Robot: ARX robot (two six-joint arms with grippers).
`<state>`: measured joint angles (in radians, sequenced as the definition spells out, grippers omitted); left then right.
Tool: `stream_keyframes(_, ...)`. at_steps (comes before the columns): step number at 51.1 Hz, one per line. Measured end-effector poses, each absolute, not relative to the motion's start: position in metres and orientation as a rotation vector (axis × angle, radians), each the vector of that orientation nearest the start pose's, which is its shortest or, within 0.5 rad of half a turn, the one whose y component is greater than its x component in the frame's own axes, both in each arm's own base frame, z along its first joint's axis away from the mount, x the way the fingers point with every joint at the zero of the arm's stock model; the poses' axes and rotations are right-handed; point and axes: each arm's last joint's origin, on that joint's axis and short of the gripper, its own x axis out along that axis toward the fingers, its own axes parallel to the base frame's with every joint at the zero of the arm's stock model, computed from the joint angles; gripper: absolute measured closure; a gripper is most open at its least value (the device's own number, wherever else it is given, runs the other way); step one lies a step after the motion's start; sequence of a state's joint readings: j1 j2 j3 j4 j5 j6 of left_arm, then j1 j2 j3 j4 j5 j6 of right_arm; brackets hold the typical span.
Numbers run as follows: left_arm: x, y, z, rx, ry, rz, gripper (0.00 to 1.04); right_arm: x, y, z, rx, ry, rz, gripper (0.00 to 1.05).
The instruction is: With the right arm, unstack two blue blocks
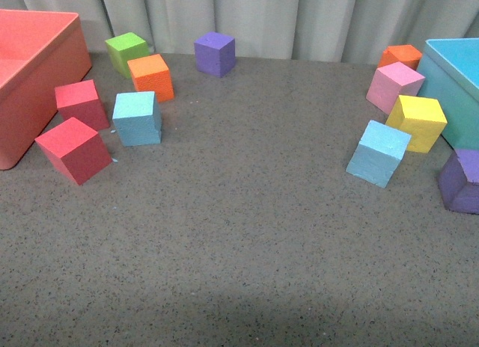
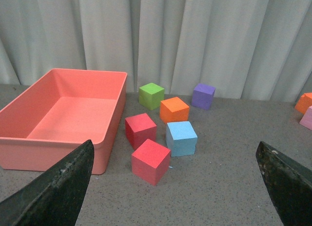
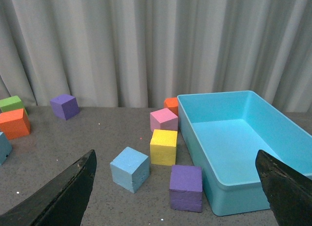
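Two light-blue blocks lie apart on the grey table, neither on top of the other. One blue block [image 1: 137, 117] stands at the left among the red and orange cubes and also shows in the left wrist view [image 2: 181, 137]. The other blue block [image 1: 379, 152] sits tilted at the right, next to the yellow cube [image 1: 417, 122], and also shows in the right wrist view [image 3: 129, 168]. No arm shows in the front view. My right gripper [image 3: 175, 152] is open and empty, well short of the blocks. My left gripper [image 2: 174, 144] is open and empty.
A turquoise bin [image 1: 454, 55] stands at the far right with purple [image 1: 462, 181], pink [image 1: 394, 85] and orange [image 1: 400, 56] cubes beside it. A salmon bin [image 1: 45, 18] stands at the far left with two red cubes [image 1: 73, 149], an orange [image 1: 151, 76], a green [image 1: 126, 51] and a purple cube [image 1: 215, 53].
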<state>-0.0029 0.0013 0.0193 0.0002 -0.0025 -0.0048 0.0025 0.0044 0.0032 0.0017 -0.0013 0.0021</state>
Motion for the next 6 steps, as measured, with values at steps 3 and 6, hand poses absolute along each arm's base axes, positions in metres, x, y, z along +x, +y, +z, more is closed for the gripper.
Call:
stream_keyframes(3,0.0965,-0.0002,0.1700,-0.005,-0.019,0.000,0.07,0.0978,0.0003,0.1644,0.002,-0.001,0.004,0.10)
stream_keyframes(6,0.0966,-0.0002,0.1700,-0.005,-0.018,0.000,0.07,0.0978,0.0003,0.1644,0.002,-0.001,0.004,0.10)
